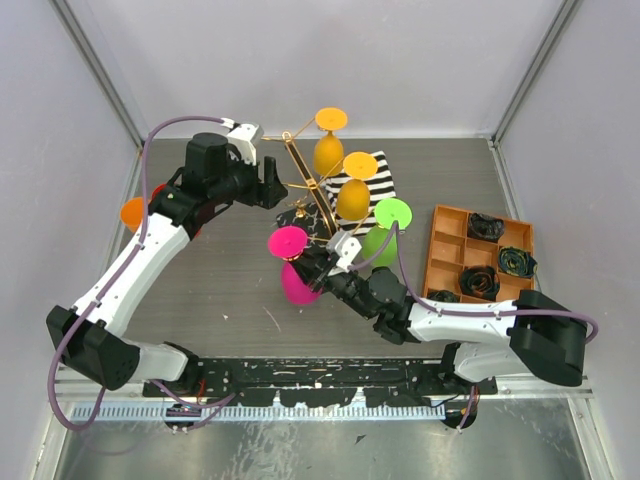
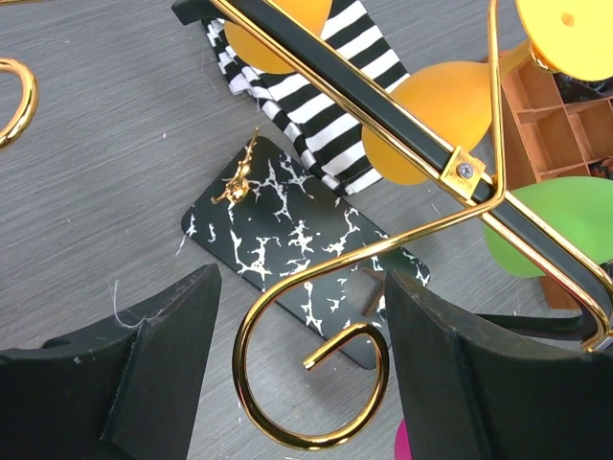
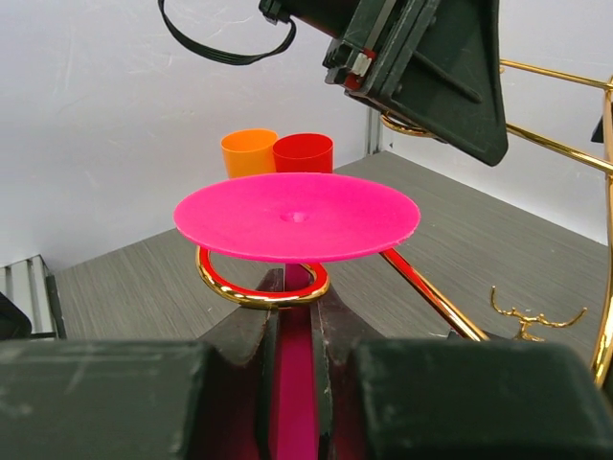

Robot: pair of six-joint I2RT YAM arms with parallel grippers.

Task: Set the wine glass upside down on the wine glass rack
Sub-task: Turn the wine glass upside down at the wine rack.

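**Lead:** Where is the wine glass (image 1: 288,241) in relation to the wine glass rack (image 1: 300,165)?

**Inspector:** It is at the rack's near-side arm, inverted, with the foot up and the bowl hanging below. In the right wrist view the pink foot (image 3: 297,216) sits just above a gold scroll ring (image 3: 259,292), and the stem appears to pass through that ring. Whether the foot bears on the wire, I cannot tell.

**Lead:** And the tools?

**Inspector:** The right gripper (image 3: 292,326) is pinching the glass's stem below the ring. The left gripper (image 2: 302,355) is at the rack's far-left side with its jaws spread. One curled arm end lies between its fingers (image 2: 163,364), and no contact is visible.

**Lead:** What else is on the rack?

**Inspector:** Two yellow glasses (image 1: 352,195) and a green glass (image 1: 380,240) hang inverted from its other arms.

**Lead:** What is your progress assessment?

**Inspector:** I judge the task nearly complete, since the glass is turned over and brought to its arm. What remains is to settle the foot on the scroll, release the stem and withdraw clear. The hazard I see is the rack tipping or the glass swinging at release.
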